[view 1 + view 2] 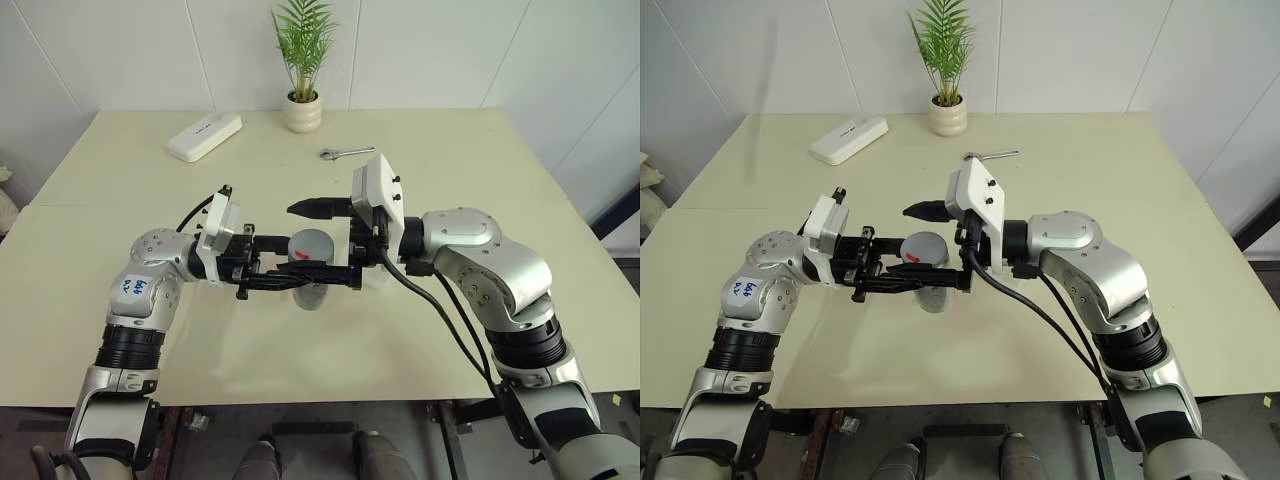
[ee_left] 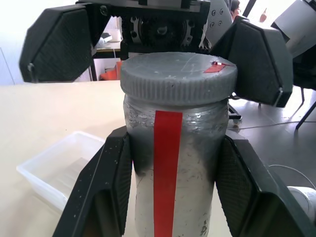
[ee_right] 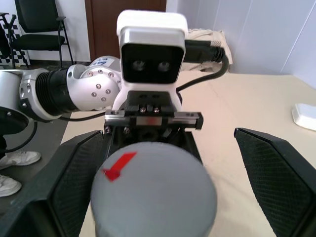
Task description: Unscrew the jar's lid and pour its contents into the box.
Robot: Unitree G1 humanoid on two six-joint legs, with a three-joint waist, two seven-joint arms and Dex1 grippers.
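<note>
Mid-frame over the tabletop (image 1: 120, 330), the left pincer (image 2: 173, 163) is clamped tight on the jar (image 2: 173, 197), lid (image 2: 177, 76) still on. The right pincer (image 3: 158, 173) sits spread wide around the lid, fingers off it. The box (image 2: 54, 168) rests beside the jar.

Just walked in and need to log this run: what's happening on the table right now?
The robot's left end effector is shut on the body of a small clear cylindrical jar with a red strip, holding it above the pale table. The right end effector is open, its fingers on either side of the round grey screw lid, which is on the jar. The shallow clear plastic box sits on the table nearby.
</note>
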